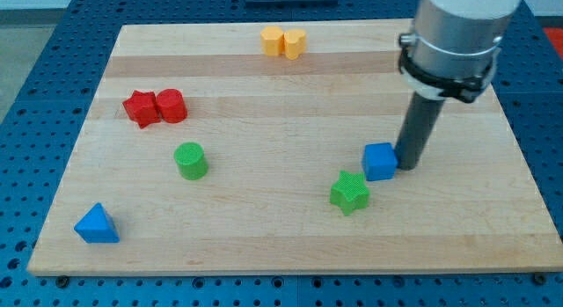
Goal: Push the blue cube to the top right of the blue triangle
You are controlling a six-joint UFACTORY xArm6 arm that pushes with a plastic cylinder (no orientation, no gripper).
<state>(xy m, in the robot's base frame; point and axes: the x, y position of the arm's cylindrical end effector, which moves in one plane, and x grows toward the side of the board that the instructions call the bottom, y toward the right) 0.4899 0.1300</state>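
Note:
The blue cube [379, 160] sits on the wooden board at the view's centre right. My tip [408, 166] stands right beside the cube's right side, touching or nearly touching it. The blue triangle [96, 224] lies far off at the view's bottom left corner of the board. The rod hangs from the grey arm end [453, 34] at the view's top right.
A green star block [350, 192] lies just below and left of the blue cube. A green cylinder [190, 160] stands left of centre. A red star [140, 107] and a red cylinder-like block [171, 105] touch at the upper left. Two yellow blocks [283, 42] sit at the top edge.

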